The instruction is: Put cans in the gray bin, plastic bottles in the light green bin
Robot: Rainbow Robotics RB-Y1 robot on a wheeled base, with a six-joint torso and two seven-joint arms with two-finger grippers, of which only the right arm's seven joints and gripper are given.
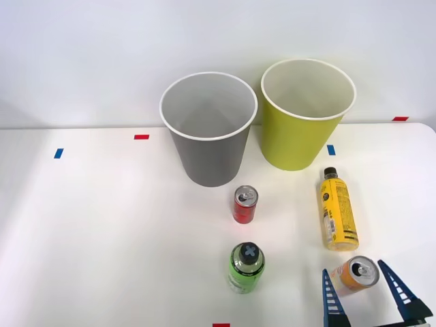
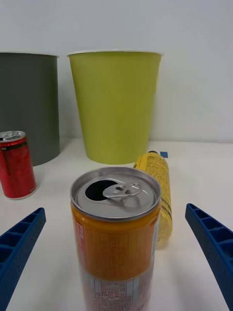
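On the white table (image 1: 102, 225) in the front view, the gray bin (image 1: 208, 133) and the light green bin (image 1: 304, 116) stand upright side by side at the far edge, the gray one to the left, their rims nearly touching. Just in front of the gray bin stands the red can (image 1: 244, 204), upright. Nearer the robot, the green bottle (image 1: 246, 267) stands upright (its dark cap faces the camera). To the right, the yellow bottle (image 1: 338, 211) lies on its side, black cap pointing toward the light green bin. Just beyond its base, nearest the robot, the orange and white can (image 1: 356, 274) stands between the two blue fingers of the right gripper (image 1: 368, 291), which are spread apart on either side of it without touching it.

From the right wrist view, the orange and white can (image 2: 116, 233) stands upright close up, its pull-tab top already opened, with the gripper's (image 2: 116, 252) fingers wide apart at both sides and clear gaps to the can. Behind it lies the yellow bottle (image 2: 160, 194). The red can (image 2: 16, 164) stands off to one side in front of the gray bin (image 2: 29, 104), and the light green bin (image 2: 115, 104) rises beyond the yellow bottle.
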